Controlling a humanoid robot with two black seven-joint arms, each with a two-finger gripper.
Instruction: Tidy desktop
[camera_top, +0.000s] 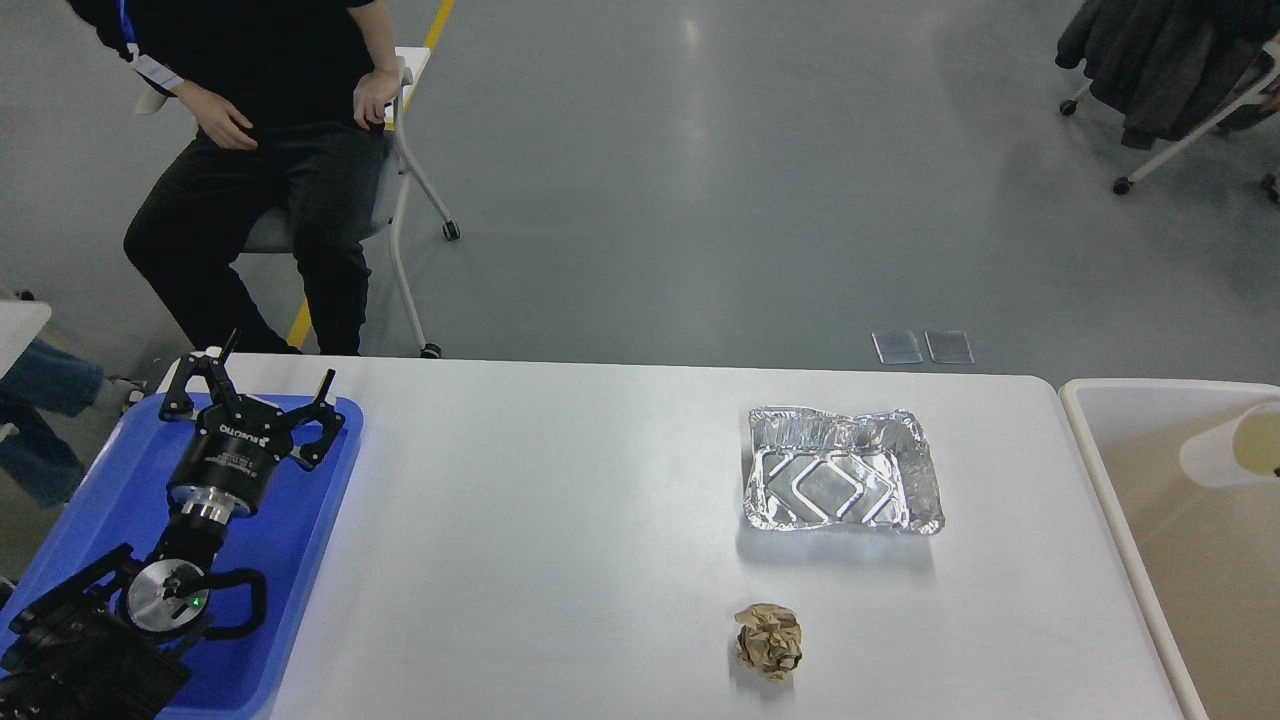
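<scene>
The white desktop (560, 540) fills the middle of the head view. A crumpled foil tray (842, 486) lies on its right half. A brown crumpled paper ball (769, 642) lies in front of the foil tray. My left gripper (252, 398) is open and empty over the blue tray (300, 560) at the left edge. A white paper cup (1228, 448) lies tilted on its side at the right frame edge, over the cream bin (1110, 500). My right gripper is out of view, and what holds the cup is cut off.
A person (260, 150) sits on a chair (410, 180) beyond the table's far left corner. A wheeled coat rack (1170, 70) stands far right on the grey floor. The bin stands against the table's right edge.
</scene>
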